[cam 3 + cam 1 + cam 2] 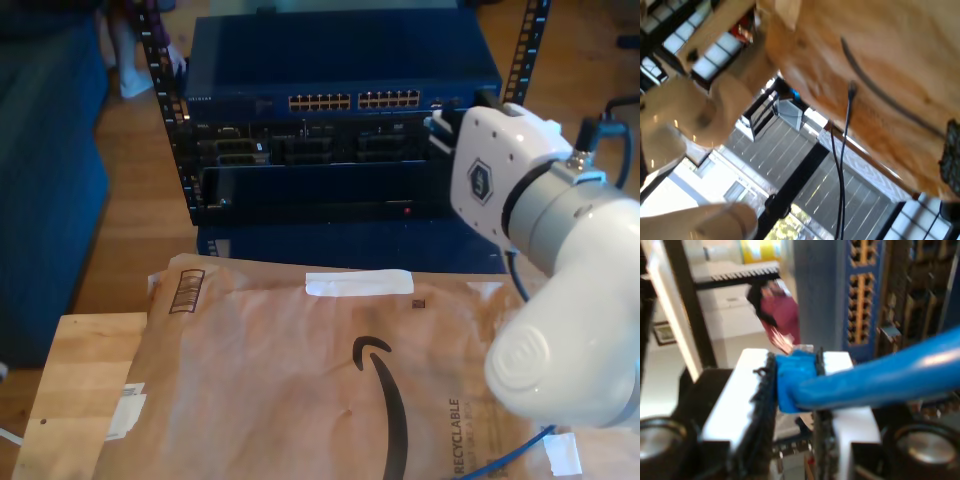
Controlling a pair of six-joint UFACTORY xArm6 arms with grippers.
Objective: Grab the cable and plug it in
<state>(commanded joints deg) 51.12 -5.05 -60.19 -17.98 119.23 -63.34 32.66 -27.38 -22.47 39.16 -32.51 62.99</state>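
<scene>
Second wrist view, closest in: my second gripper point(796, 385) is clenched on the cable point(880, 377), its white fingers point(740, 395) pinching the blue plug end so the lead trails off sideways, presumably to keep the plug steady for insertion. Just beyond the plug stands the network switch point(862, 295), its rows of ports facing the gripper. In the exterior view, a white arm point(540, 220) reaches toward the switch's port rows point(355, 100), with more blue cable point(515, 455) lying on the brown paper point(300, 370) in front of the switch. My first gripper is open.
</scene>
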